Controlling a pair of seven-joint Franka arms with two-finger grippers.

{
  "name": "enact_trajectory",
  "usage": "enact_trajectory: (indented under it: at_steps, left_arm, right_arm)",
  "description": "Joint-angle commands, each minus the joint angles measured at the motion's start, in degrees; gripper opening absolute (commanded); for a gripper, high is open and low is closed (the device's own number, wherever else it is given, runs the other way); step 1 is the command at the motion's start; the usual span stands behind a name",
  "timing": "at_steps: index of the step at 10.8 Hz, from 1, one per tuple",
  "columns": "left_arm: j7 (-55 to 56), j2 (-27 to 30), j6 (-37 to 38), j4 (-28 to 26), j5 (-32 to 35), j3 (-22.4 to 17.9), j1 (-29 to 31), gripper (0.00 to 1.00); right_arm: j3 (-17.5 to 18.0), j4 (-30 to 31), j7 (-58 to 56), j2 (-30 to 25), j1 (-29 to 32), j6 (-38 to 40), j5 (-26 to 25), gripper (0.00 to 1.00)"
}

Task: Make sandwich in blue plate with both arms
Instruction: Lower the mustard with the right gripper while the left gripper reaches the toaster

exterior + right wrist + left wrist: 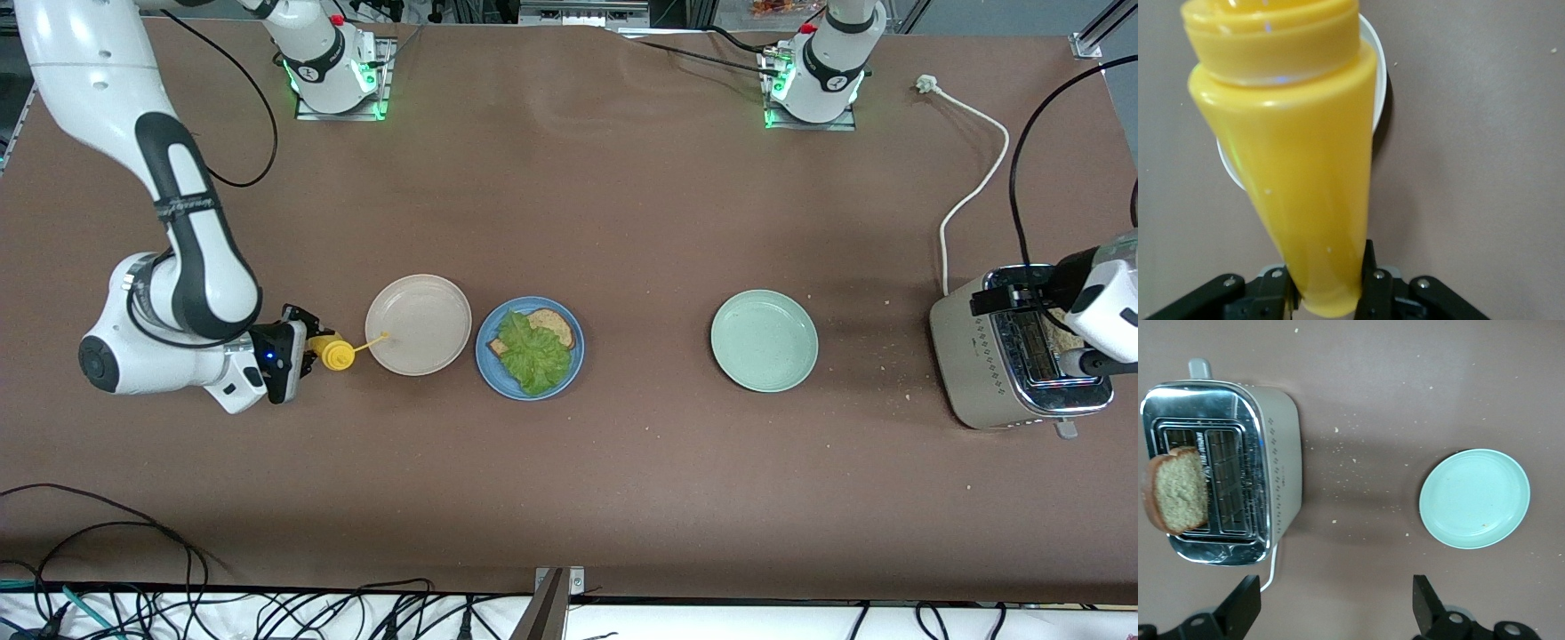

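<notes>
At the frame's left the right gripper (313, 351) has its fingers clamped on a glossy yellow plastic squeeze bottle (338, 353), whose thin nozzle reaches over the smooth round beige-white plate (418, 324). Mid-frame, the round blue plate (494, 372) carries grainy brown toast (553, 325) under ruffled lettuce (533, 354). Toward the frame's right lie a mint-green plate (764, 340) and a shiny metal toaster (1000, 360), over which the left gripper (1331, 610) hangs, fingers spread wide and empty.

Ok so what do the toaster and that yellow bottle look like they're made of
The toaster looks like polished metal on top, which mirrors its surroundings, with matte beige sides, painted metal or plastic. The yellow bottle, gripped by the right gripper, looks like glossy soft plastic, going by its smooth sheen.
</notes>
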State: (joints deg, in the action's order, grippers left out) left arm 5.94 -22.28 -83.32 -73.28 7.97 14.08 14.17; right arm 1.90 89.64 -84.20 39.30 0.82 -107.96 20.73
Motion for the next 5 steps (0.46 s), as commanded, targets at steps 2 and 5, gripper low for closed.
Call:
enact_trajectory:
  at_steps: [2,5]
  left_arm:
    - [-10.23,-0.57,-0.18,-0.38,0.81,0.07,5.5,1.0]
    - [-12.26,-3.38,-1.31,0.06,0.46,0.07,9.81,1.0]
  right_arm:
    - [1.44,-2.71,-12.9,7.7,5.67,3.53,11.58,0.0]
    - [1.36,-2.71,-16.96,11.66,7.61,6.61,19.16,0.0]
